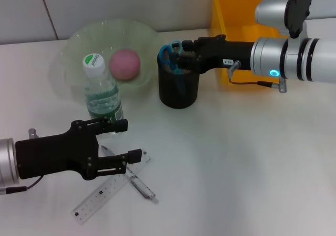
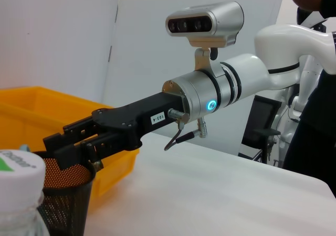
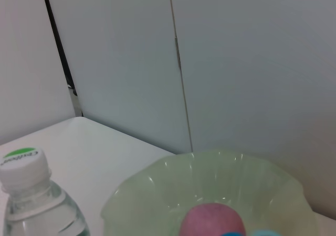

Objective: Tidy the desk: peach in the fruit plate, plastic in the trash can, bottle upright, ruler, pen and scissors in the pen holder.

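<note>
White worktop [image 1: 236, 162], matte, evenly lit with soft shadows. Behind it stood pale grey wall panels [image 3: 241, 63] with thin vertical seams; one dark seam [image 3: 58, 47] ran down to the worktop's far edge.

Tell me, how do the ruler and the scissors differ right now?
The ruler lies flat on the table near the left gripper, while the scissors stand in the pen holder with the right gripper at their handles. The ruler is clear; the scissors' handles are blue. Both belong in the holder.
</note>
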